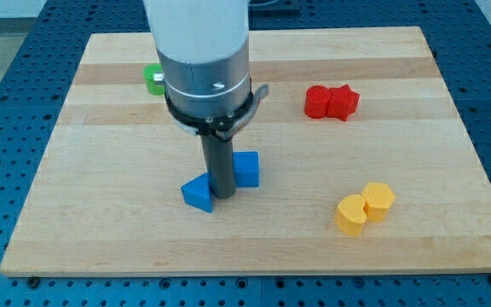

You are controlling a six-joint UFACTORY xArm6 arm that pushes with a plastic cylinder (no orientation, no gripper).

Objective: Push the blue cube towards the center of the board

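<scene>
The blue cube (247, 169) sits on the wooden board (101, 230) a little below its middle. My tip (222, 195) stands right at the cube's left side, touching or nearly touching it. A blue triangular block (198, 194) lies just left of and below the tip, against the rod. The rod stands between the two blue blocks.
Two red blocks (331, 102) touch each other at the upper right. Two yellow blocks (364, 207) lie together at the lower right. A green block (153, 78) at the upper left is partly hidden behind the arm.
</scene>
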